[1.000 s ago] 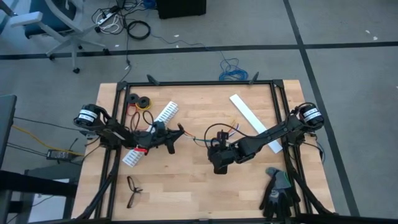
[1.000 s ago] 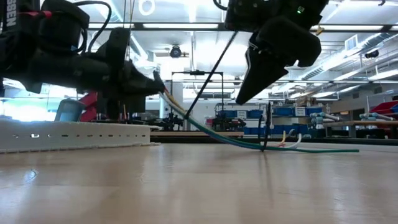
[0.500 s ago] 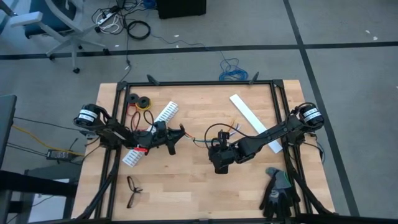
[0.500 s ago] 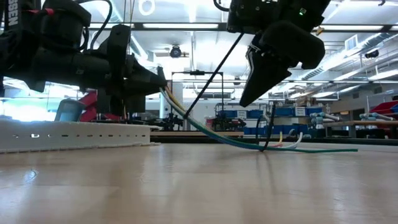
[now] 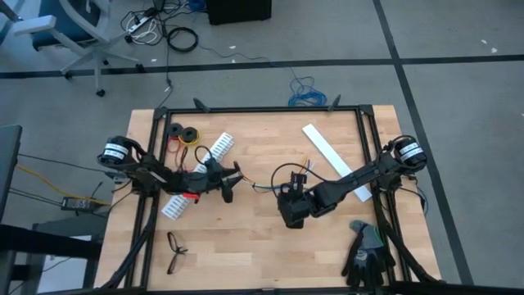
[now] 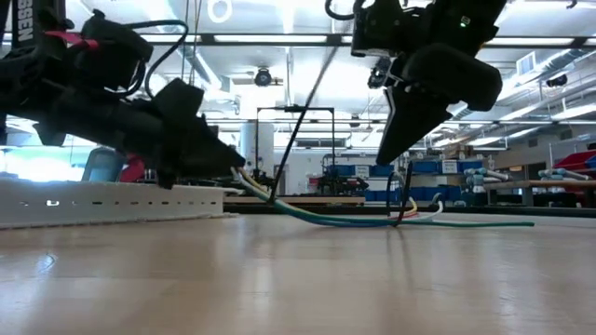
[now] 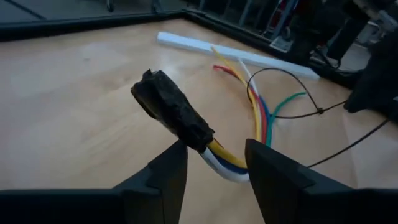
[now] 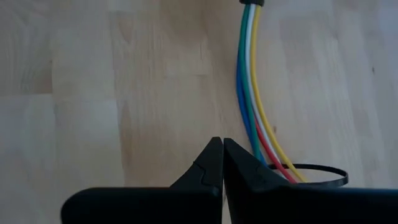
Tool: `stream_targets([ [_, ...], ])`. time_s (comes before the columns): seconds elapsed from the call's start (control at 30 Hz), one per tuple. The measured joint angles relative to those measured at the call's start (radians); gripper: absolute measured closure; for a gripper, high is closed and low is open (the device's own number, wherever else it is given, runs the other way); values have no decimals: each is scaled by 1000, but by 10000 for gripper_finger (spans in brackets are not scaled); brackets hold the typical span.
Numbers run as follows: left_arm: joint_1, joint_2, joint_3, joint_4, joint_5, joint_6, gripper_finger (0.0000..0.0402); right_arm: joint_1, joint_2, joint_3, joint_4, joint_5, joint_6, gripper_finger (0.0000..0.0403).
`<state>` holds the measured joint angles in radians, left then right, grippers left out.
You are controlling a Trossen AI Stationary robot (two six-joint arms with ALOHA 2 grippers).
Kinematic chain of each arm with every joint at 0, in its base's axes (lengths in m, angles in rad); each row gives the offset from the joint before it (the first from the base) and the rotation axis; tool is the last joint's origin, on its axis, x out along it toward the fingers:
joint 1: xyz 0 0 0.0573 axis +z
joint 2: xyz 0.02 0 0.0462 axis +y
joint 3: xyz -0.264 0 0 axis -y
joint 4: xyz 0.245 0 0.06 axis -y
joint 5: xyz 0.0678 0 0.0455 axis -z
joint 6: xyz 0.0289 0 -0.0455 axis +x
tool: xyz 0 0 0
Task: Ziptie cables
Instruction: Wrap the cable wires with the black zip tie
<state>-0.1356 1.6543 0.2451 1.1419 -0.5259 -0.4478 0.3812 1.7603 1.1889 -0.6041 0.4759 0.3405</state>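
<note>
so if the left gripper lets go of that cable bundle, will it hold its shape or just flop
Probably flop: the cables are thin and already sag in a curve from the left gripper to the table. The black-taped end looks stiffer. The ziptie loop around them sits loose, so the strands may splay.

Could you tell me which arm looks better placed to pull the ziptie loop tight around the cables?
Probably the right: its gripper hangs shut beside the ziptie looped around the cables, while the left gripper has opened at their taped end.

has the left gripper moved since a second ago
Yes. In the low view the left gripper has dropped toward the table, its tip now level with the white slotted strip, lowering the cables.
</note>
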Motion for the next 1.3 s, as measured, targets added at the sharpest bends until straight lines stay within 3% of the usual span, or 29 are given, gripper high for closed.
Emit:
stream_targets([
  [0.2, 0, -46, 0, -40, -17, 152, 229, 6, -7, 0, 0, 2, 0, 403],
  [0.5, 11, -134, 0, -155, -70, 259, 229, 6, -8, 0, 0, 3, 6, 403],
  [0.87, 18, -305, 0, -296, -191, 286, 229, 12, -35, 0, -3, 80, -2, 403],
  [1.1, 79, -419, 49, -547, -66, 184, 229, -12, -160, -102, 113, 108, -73, 403],
  [1.3, 123, -469, 215, -763, -29, 314, 229, -66, -419, -326, 271, 120, -71, 403],
])
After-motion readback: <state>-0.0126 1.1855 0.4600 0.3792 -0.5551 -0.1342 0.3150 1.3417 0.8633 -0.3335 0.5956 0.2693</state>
